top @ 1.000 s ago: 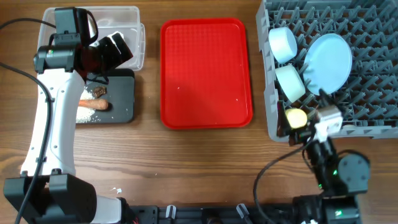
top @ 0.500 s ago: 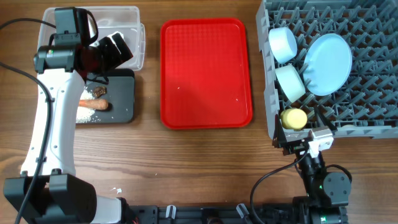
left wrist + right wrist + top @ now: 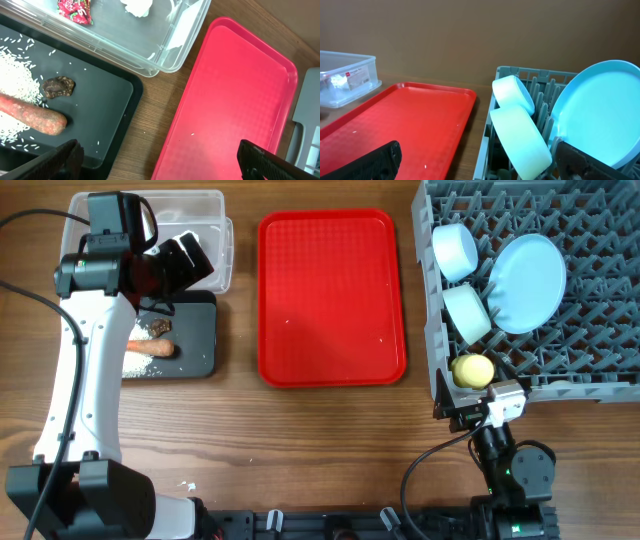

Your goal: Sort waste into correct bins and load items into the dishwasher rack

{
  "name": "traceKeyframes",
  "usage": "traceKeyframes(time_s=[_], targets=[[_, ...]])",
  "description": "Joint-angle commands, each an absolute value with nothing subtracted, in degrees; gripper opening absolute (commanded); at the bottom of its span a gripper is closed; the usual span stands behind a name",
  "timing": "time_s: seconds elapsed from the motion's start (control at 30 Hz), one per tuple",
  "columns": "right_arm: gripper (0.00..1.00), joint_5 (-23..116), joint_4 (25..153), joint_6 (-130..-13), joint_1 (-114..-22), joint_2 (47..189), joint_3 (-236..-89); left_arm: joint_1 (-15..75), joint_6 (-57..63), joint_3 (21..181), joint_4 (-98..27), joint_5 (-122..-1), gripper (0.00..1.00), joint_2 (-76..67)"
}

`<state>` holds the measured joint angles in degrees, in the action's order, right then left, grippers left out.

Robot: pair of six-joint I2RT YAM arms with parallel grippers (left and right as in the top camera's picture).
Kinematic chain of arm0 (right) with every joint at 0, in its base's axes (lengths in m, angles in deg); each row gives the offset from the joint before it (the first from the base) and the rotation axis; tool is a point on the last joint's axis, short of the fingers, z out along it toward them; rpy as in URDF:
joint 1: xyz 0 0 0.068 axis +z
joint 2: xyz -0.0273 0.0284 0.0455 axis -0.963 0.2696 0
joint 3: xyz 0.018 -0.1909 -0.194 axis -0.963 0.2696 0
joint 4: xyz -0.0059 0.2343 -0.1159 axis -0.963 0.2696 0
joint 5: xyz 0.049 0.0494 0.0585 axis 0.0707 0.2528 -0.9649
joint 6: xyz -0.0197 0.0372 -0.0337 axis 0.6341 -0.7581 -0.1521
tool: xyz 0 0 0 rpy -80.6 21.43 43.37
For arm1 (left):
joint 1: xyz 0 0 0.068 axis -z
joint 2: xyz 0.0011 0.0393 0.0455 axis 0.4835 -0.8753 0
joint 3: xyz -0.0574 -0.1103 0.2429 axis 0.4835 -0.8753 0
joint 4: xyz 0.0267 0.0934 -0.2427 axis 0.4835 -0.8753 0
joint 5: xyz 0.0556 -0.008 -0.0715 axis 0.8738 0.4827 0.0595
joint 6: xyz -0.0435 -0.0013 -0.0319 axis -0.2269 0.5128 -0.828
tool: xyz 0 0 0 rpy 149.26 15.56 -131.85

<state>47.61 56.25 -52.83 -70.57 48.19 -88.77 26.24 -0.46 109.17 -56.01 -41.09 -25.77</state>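
Note:
The grey dishwasher rack (image 3: 590, 290) holds the pale blue plate (image 3: 527, 282), two mint bowls (image 3: 455, 250) (image 3: 467, 313) and the yellow cup (image 3: 474, 370). The plate (image 3: 600, 112) and bowls (image 3: 520, 135) also show in the right wrist view. The clear tub (image 3: 125, 35) holds the red wrapper (image 3: 75, 10) and white tissue (image 3: 137, 6). The black tray (image 3: 190, 330) holds the carrot piece (image 3: 30, 116), rice (image 3: 15, 80) and brown scrap (image 3: 58, 86). My left gripper (image 3: 160, 162) is open and empty above the trays. My right gripper (image 3: 480, 162) is open and empty at the rack's front edge.
A flat red tray (image 3: 331, 295) lies in the middle of the wooden table, with a few rice grains on it. Several grains lie on the table at the front left (image 3: 185, 485). Black cables run by both arm bases.
My right arm has come down at the rack's front edge, near the yellow cup, which stays in the rack. The left arm has not moved.

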Motion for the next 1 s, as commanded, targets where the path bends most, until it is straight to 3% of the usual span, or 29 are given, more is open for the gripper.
traceKeyframes(time_s=[0.0, 0.7, 0.97], targets=[[1.0, 48.6, 55.9, -53.6, -70.8, 47.6, -88.7, 26.1, 0.4, 109.2, -55.9, -40.7, 1.0, -26.0], [1.0, 48.6, 55.9, -53.7, -70.8, 47.6, -88.7, 26.2, 1.8, 109.2, -55.9, -38.8, 1.0, -24.0], [1.0, 48.6, 55.9, -53.7, -70.8, 47.6, -88.7, 29.7, 16.4, 98.2, -35.1, -41.6, 1.0, -11.6]])
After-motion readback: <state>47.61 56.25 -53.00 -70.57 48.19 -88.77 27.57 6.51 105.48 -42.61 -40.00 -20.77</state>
